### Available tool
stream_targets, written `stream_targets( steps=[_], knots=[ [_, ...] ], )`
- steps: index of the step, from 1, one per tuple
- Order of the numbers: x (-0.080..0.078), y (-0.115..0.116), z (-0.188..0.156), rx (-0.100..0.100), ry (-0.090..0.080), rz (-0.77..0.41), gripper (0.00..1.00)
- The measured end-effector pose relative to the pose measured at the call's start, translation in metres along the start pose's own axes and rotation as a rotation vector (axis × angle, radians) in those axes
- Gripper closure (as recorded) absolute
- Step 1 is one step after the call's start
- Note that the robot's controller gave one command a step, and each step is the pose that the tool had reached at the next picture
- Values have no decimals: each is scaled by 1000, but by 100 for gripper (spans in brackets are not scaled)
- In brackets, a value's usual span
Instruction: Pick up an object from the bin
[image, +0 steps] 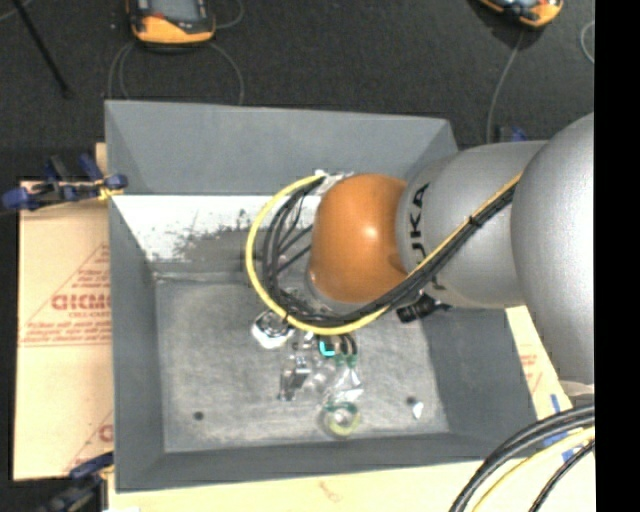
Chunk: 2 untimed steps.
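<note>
Arm in from the right, its orange cover (350, 235) hanging over the middle of the bin (200, 360), and the tool (297, 372) is down low near the floor, just below centre of the frame. Wide or narrow? I cannot tell, since cables and the wrist crowd the view. Right beside it, to its lower right, lies a crumpled clear thing (347, 381) with a teal bit (327, 348) just above. Further toward the bottom sits a clear ring-shaped thing (341, 420). A small whitish round piece (268, 329) lies to the tool's upper left. My read: the clear piece is nearest, so the pick hinges on a slight shift toward the lower right.
</note>
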<state>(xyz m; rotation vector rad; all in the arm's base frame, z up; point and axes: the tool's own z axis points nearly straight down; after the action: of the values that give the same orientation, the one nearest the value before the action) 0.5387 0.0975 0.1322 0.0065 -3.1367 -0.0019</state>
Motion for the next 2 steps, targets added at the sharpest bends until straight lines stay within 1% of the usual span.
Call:
stream_targets(
  steps=[1, 2],
  knots=[
    [-76, -26, 50, 3, -11, -92, 0],
    [-74, -23, 48, 0, -10, -90, 100]
  ],
)
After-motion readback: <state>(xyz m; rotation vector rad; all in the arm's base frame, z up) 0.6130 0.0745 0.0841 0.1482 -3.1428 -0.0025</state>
